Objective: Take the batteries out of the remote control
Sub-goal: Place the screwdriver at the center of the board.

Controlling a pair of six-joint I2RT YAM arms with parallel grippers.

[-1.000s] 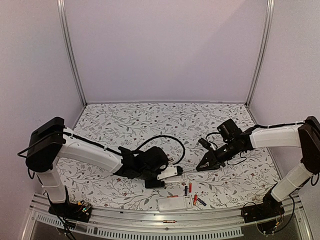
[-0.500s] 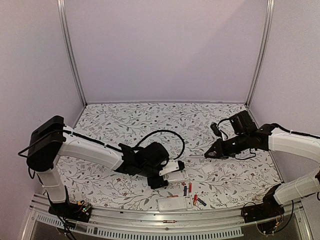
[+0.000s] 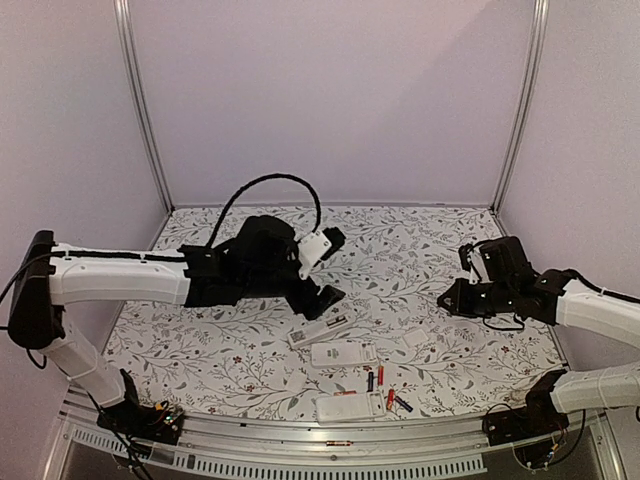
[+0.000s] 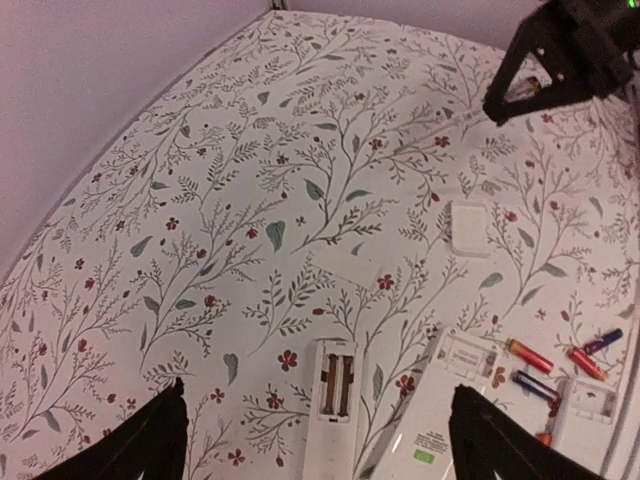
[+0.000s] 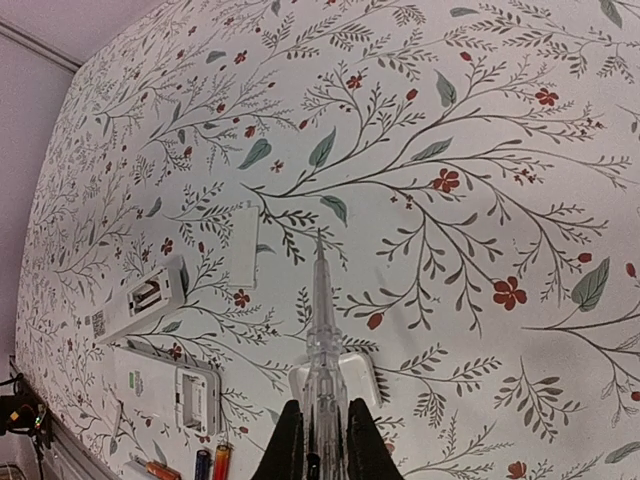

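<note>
Left jaws wide, empty, above remote [image 4: 335, 398] lying bay-up for access. Right jaws clamp stick [image 5: 320, 330], likely pry tool. Batteries [image 4: 530, 356] loose on worktop [image 4: 250, 200].

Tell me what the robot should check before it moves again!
1. Left gripper open and empty, above the table: ok.
2. Right gripper shut on the thin clear pen-like stick: ok.
3. Slanted white plastic remote lying flat with its cover off: ok.
4. Its battery bay emptied: cannot tell; the two slots look dark.
5. Small red-orange and dark cylindrical batteries lying loose beside the other white remotes: ok.
6. The two arms well apart: ok.
</note>
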